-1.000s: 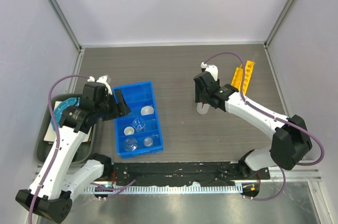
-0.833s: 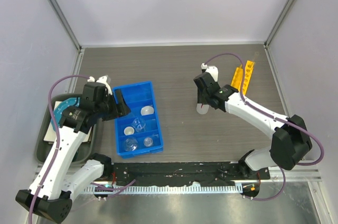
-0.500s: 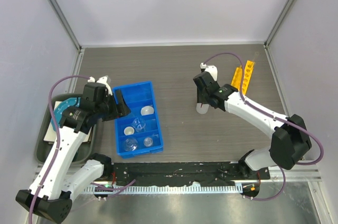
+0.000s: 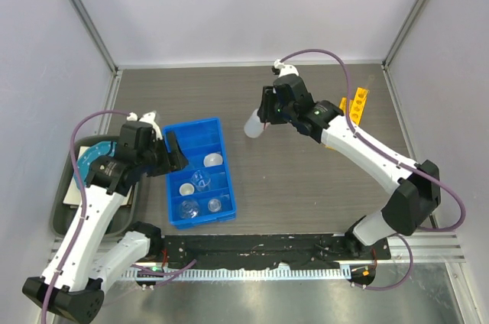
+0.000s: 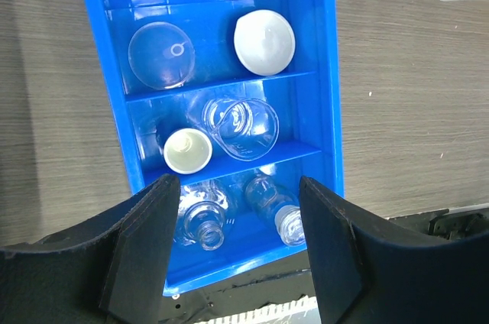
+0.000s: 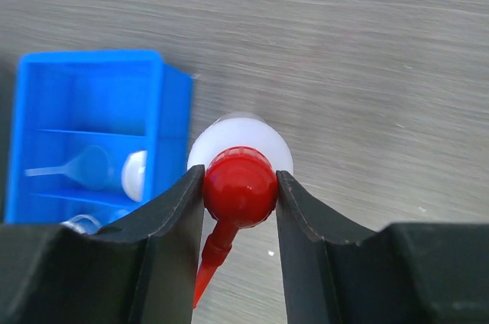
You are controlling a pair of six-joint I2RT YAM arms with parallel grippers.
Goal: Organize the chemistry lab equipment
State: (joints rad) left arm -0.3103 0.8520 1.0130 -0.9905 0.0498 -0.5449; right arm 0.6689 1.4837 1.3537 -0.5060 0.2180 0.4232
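You're holding the squeeze bottle (image 4: 253, 124), right fingers (image 6: 172, 217) clamping its cap (image 6: 239, 185), left fingers (image 5: 145, 225) apart; beakers (image 5: 239, 127) sitting in tray (image 4: 221, 129), rack (image 4: 360, 97) waiting.

The left gripper (image 4: 170, 153) hangs spread wide at centre left, while the right gripper (image 4: 265, 112), arm stretched toward upper centre, pinches the red-capped squeeze bottle (image 4: 252, 124).

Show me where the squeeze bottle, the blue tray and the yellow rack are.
Squeeze bottle (image 4: 253, 124): top view, on its pale body, hanging below the right fingers.
Blue tray (image 4: 194, 137): top view, on the bare floor of its far compartment.
Yellow rack (image 4: 357, 102): top view, on its far end.
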